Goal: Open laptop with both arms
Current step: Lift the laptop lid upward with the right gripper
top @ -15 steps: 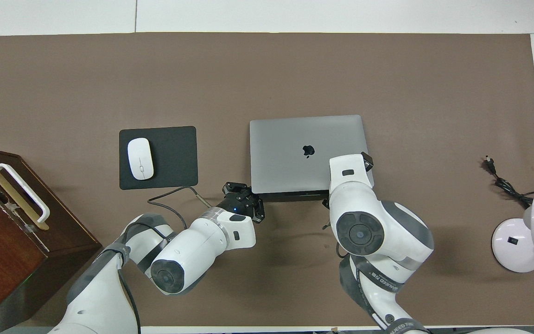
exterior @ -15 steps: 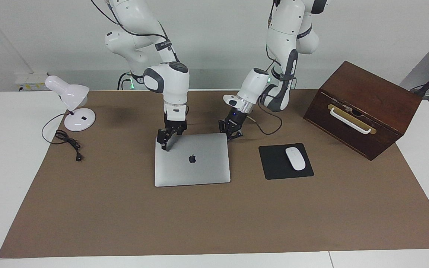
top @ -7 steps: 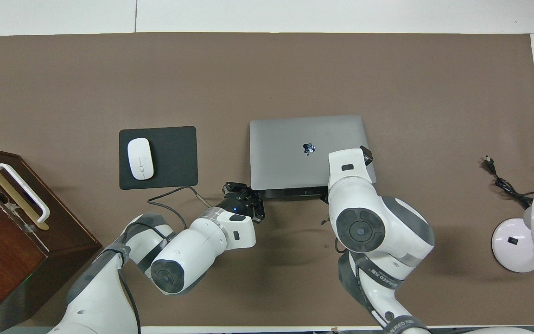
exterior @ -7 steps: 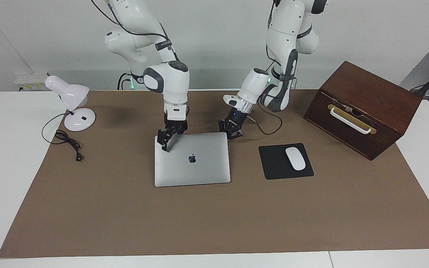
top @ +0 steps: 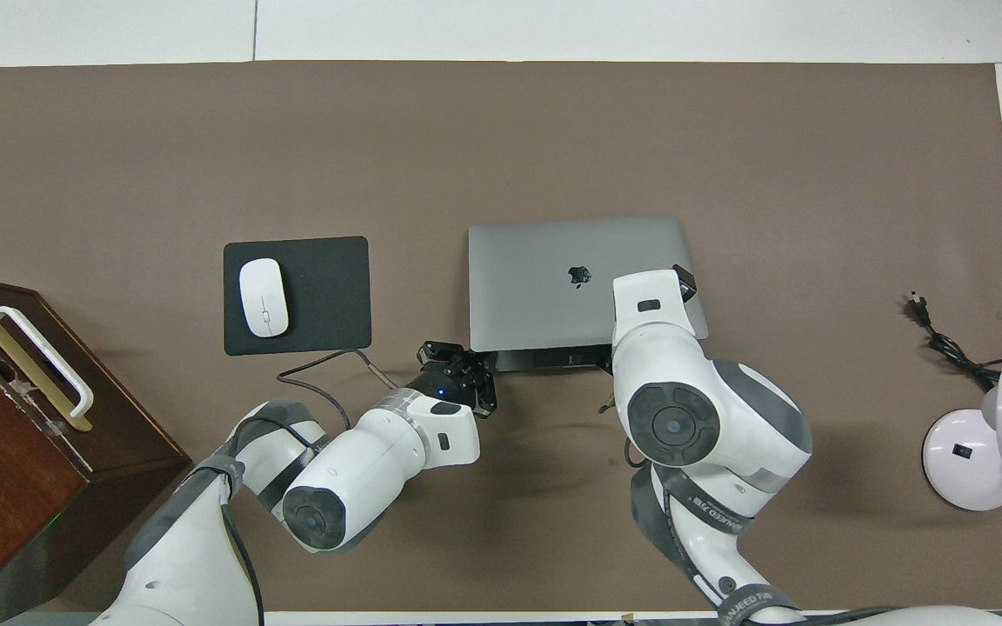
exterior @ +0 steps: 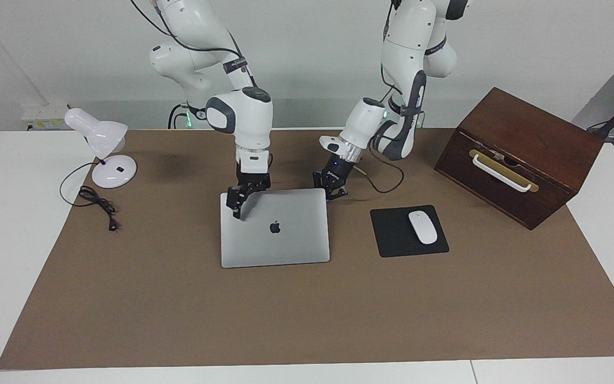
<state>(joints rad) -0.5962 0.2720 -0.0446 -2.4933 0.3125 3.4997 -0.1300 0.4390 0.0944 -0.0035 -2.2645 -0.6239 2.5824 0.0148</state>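
Aluminium laptop point(exterior: 275, 229) sits mid-mat, lid barely cracked open: stiff, slick, dent-prone, so grab the robot-side edge. Right gripper point(exterior: 239, 205) is open at its 11 o'clock corner; left gripper point(exterior: 330, 190) at 1 o'clock, grip unreadable.

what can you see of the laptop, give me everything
The laptop is a slim silver-grey rectangle, metal by its look, with a dark apple logo on its lid. It lies mid-mat beside the mouse pad, its lid raised a crack at the robots' edge. The right gripper is open at that lid's corner; the left gripper is at the other near corner.
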